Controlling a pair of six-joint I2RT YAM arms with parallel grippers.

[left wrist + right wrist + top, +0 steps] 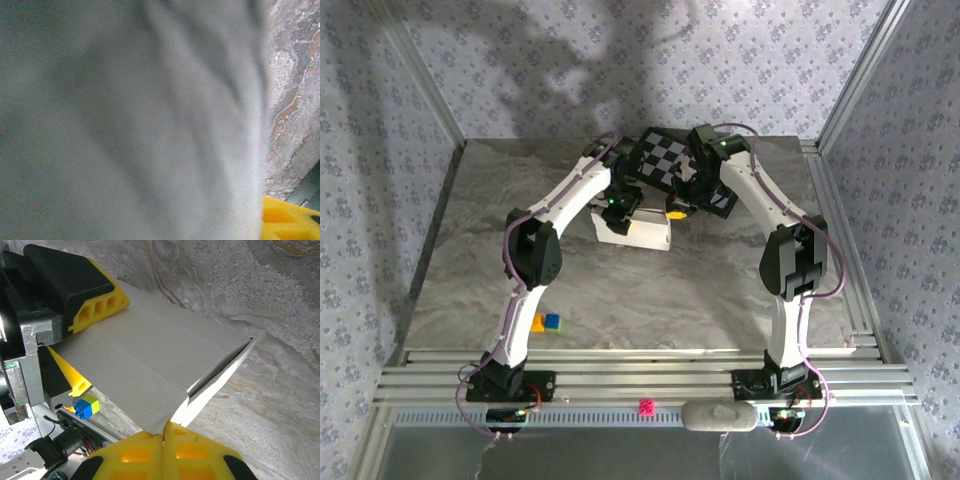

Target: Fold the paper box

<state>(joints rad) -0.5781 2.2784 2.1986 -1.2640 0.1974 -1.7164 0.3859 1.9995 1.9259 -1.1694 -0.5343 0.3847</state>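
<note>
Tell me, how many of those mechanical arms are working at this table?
2. The left arm stands on the left, the right arm on the right; both reach forward to the paper box. None seems hidden.

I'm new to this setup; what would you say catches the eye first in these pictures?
The white paper box in the middle of the table, both arms arched over it. The right gripper pinches one corner while the left gripper straddles another edge, fingers apart. A checkered board lies behind it, at the far edge.
</note>
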